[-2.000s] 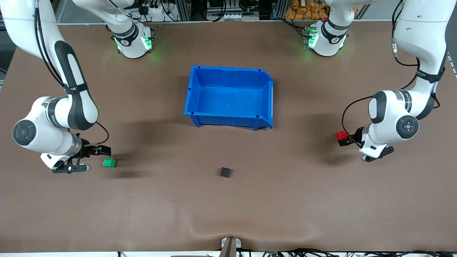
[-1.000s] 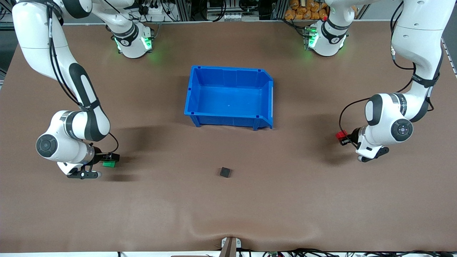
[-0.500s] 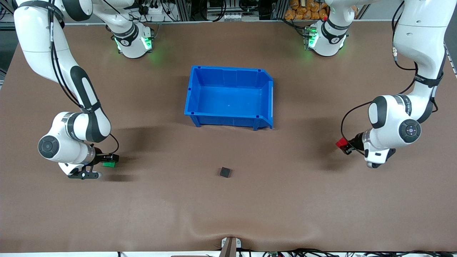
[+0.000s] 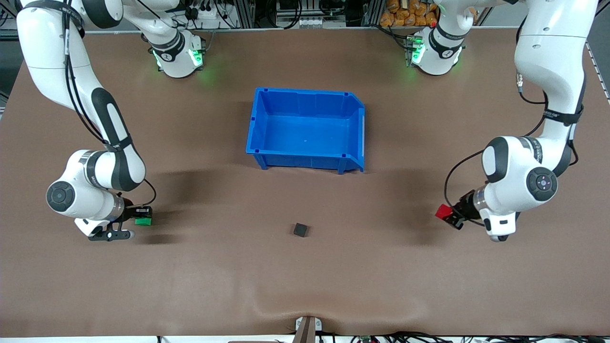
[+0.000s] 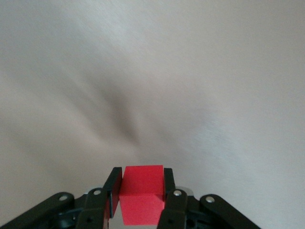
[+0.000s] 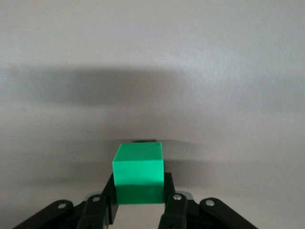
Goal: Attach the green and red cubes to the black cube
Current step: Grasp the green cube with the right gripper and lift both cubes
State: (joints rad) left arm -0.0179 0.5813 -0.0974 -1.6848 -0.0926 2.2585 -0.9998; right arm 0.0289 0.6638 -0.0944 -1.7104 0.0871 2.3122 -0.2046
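Matte black cube [image 4: 300,230] on brown table [image 4: 305,286], nearer camera than blue plastic bin [image 4: 305,128]. Right gripper [image 4: 143,215] now clamps green cube [image 4: 143,221]; left gripper [image 4: 450,216] clamps red cube [image 4: 442,211], now carried closer to the black cube.

I see a glossy blue plastic bin [image 4: 306,128] on a matt brown cloth-like table cover [image 4: 305,276], wrinkled toward six o'clock, with smooth plastic-looking green cube [image 6: 138,172] and red cube [image 5: 141,193].
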